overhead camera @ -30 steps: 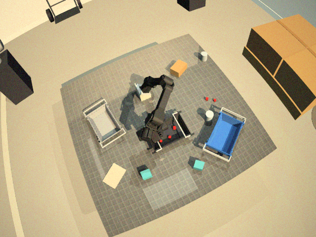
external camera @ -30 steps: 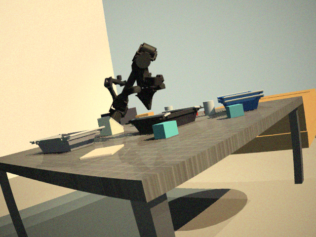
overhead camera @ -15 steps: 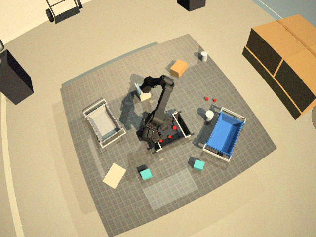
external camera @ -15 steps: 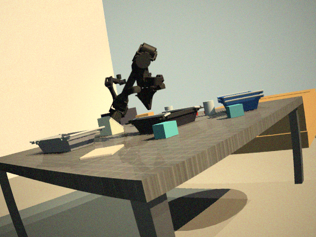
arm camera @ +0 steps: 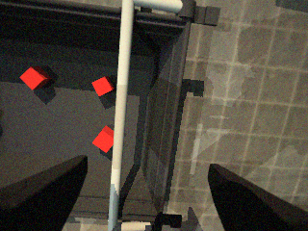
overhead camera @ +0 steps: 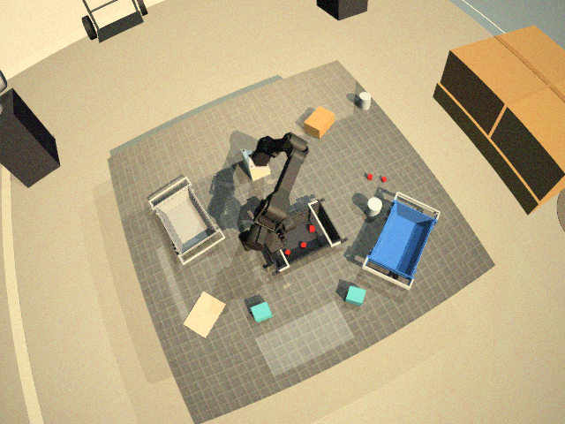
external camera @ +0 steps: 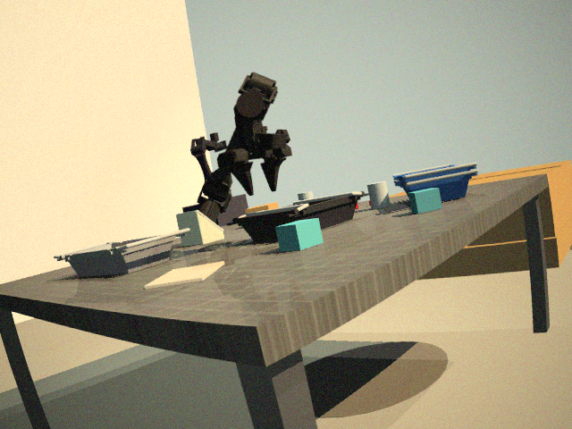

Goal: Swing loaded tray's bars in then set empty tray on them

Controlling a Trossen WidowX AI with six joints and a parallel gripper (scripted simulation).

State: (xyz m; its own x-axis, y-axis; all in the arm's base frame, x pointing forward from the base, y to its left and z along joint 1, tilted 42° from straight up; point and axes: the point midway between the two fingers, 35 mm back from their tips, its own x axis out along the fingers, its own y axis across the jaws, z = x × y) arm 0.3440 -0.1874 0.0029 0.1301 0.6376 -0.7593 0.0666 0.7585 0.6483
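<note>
A black tray [overhead camera: 329,222] [external camera: 267,227] [arm camera: 166,106] holds small red blocks [overhead camera: 312,228] [arm camera: 34,78]. Its right bar [overhead camera: 320,225] lies swung in across the top. Its left bar [overhead camera: 288,265] [arm camera: 122,87] also lies across the top, inward of the end wall; the arm partly hides it in the top view. My gripper [external camera: 262,191] [arm camera: 148,166] is open and empty, pointing down above the left end, with the left bar below between its fingers, untouched. An empty grey tray [overhead camera: 184,221] [external camera: 99,265] stands left and an empty blue tray [overhead camera: 399,237] [external camera: 443,189] right, both with bars over their ends.
Two turquoise blocks [overhead camera: 260,311] [overhead camera: 355,295] stand in front of the black tray. A white cylinder [overhead camera: 373,207] stands between the black and blue trays. A cream wedge [overhead camera: 258,171] is near the arm's base. A flat cream plate [overhead camera: 204,314] and an orange block [overhead camera: 319,121] lie farther off.
</note>
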